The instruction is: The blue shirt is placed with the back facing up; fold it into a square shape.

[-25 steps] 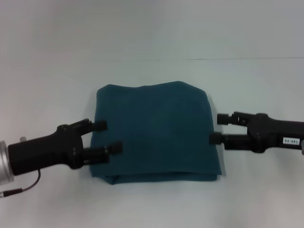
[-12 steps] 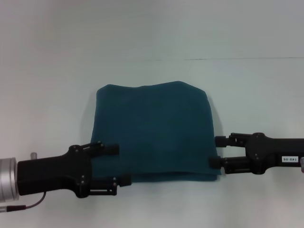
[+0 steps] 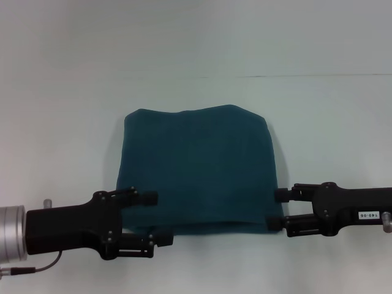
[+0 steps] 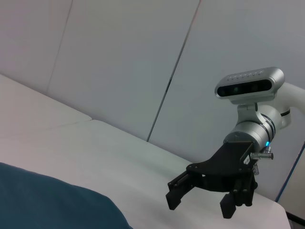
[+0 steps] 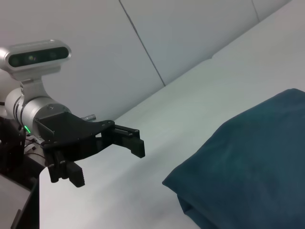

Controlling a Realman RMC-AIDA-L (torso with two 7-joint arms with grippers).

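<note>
The blue shirt (image 3: pixel 196 171) lies folded in a rough square on the white table, plain side up, with no lettering showing. My left gripper (image 3: pixel 157 217) is open and empty at the shirt's near left corner. My right gripper (image 3: pixel 277 209) is open and empty at the near right corner. I cannot tell whether either touches the cloth. The left wrist view shows a corner of the shirt (image 4: pixel 47 205) and the right gripper (image 4: pixel 202 202) beyond it. The right wrist view shows the shirt's folded edge (image 5: pixel 248 167) and the left gripper (image 5: pixel 102 162).
The white table (image 3: pixel 196 49) stretches around the shirt, with a thin seam line (image 3: pixel 294 76) across its far part. A grey panelled wall (image 4: pixel 119 57) stands behind the table in both wrist views.
Both grippers have drawn back from the shirt's left and right sides toward its near corners. They stayed open and empty. The shirt has not moved.
</note>
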